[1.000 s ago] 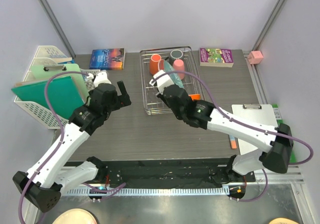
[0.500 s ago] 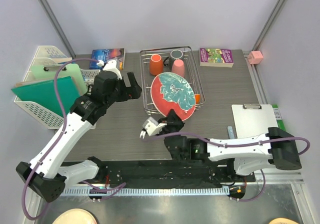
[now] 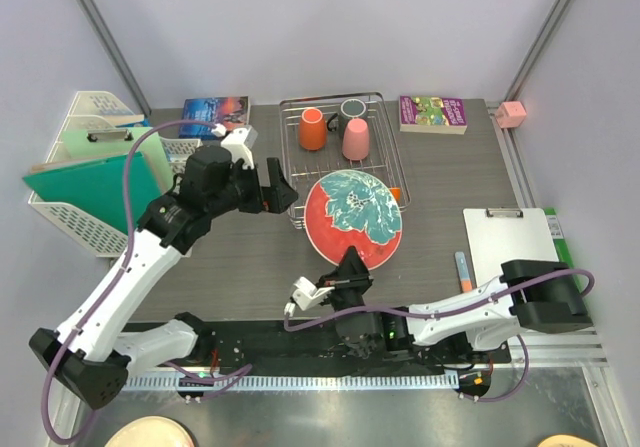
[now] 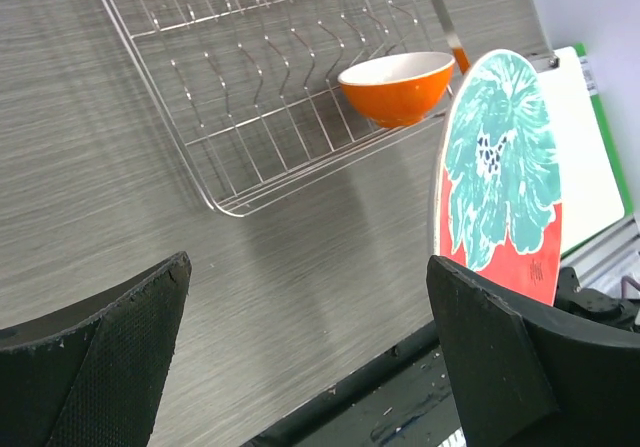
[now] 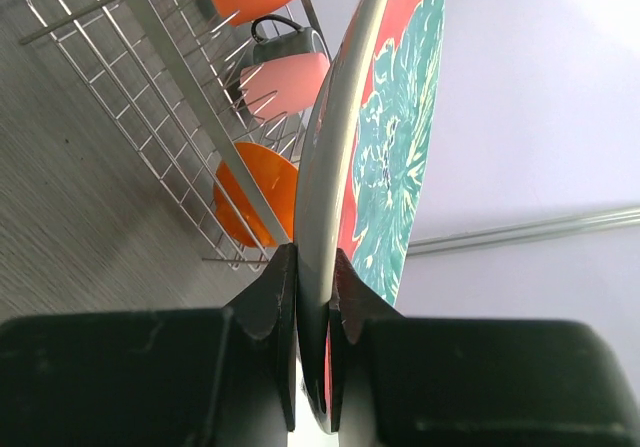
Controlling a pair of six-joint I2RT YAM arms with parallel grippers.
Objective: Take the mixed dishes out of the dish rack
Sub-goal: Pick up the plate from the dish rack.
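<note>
My right gripper (image 3: 351,268) is shut on the near rim of the teal plate with red-orange rim (image 3: 355,217) and holds it nearly flat, patterned face up, over the near end of the silver dish rack (image 3: 284,157). The right wrist view shows the fingers (image 5: 282,292) clamping the plate's (image 5: 392,147) edge. An orange mug (image 3: 311,129), a pink cup (image 3: 355,139) and a dark grey mug (image 3: 351,109) stand at the rack's far end. The orange-and-white bowl (image 4: 398,85) lies in the rack's near right corner. My left gripper (image 3: 276,189) is open and empty by the rack's left side.
A white lattice basket (image 3: 75,222) with green folders stands at the left. Books lie at the back left (image 3: 214,115) and back right (image 3: 433,112). A clipboard (image 3: 506,247) and a marker (image 3: 462,269) lie at the right, and a pink block (image 3: 512,113) at the far right.
The right gripper has drawn the plate toward the near edge. The left gripper has moved right, up to the rack's left side.
</note>
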